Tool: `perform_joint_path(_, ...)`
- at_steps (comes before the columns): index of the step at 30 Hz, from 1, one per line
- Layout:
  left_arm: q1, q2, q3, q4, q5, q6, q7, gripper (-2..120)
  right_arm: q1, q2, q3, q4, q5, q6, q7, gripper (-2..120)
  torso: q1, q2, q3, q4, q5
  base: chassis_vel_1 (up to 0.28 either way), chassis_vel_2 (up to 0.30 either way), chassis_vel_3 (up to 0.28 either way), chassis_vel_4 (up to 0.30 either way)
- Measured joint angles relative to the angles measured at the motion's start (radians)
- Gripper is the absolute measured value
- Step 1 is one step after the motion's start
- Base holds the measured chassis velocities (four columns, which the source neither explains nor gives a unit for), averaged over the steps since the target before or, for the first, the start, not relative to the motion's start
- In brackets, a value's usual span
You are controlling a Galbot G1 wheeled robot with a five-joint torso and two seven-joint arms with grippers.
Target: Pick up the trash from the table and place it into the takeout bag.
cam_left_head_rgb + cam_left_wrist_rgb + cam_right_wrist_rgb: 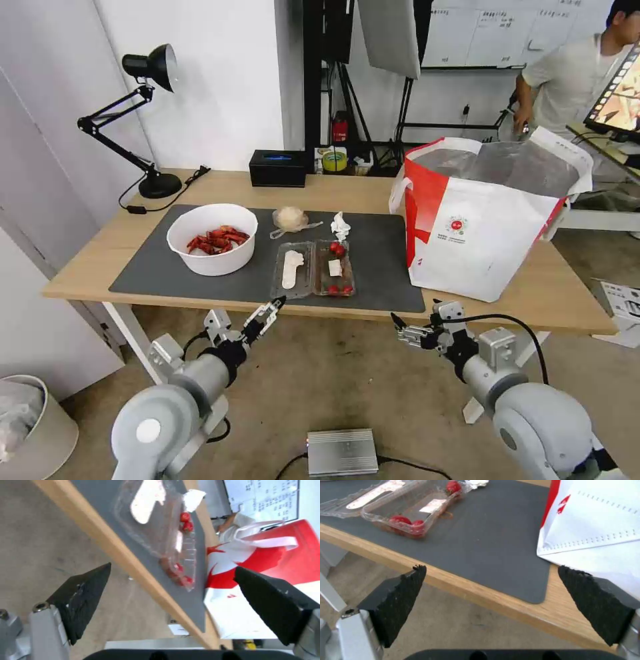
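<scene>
Light wood forms the table [553,293] across the middle of the head view, and most of it is covered by a dark grey mat [380,260]. At centre-left of the frame a white bowl [212,239] of red crayfish shells is set on the mat. To its right, at centre, a clear hinged tray [313,269] with red bits is laid open. Behind the tray, a small clear plastic bag [291,219] and a white tissue wad [341,226] are seen; what the bag contains cannot be made out. At centre-right the takeout bag [480,233] is stood upright, mouth open, partly on the mat.

Both grippers are held just in front of the table's front edge, apart from everything. The left gripper [265,317] is seen at lower centre-left with jaws spread wide and nothing between them. The right gripper [408,331] is seen at lower centre-right, likewise spread wide and unloaded.
</scene>
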Motion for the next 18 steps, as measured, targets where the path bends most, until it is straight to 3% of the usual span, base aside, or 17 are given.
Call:
perform_joint_path(10,-0.124,0.014,0.065,0.079,-0.044,-0.029,-0.04,100,-0.008,-0.006,0.008,0.011,0.0,0.0,0.002,100,0.0,0.0,0.0,-0.0003,0.0,0.0,0.0,0.0,0.0)
perform_joint_path(18,-0.155,0.006,0.102,0.111,-0.037,-0.027,-0.044,100,-0.014,0.003,0.01,0.012,-0.005,0.0,0.003,100,0.0,0.0,0.0,-0.0002,0.0,0.0,0.0,0.0,0.0)
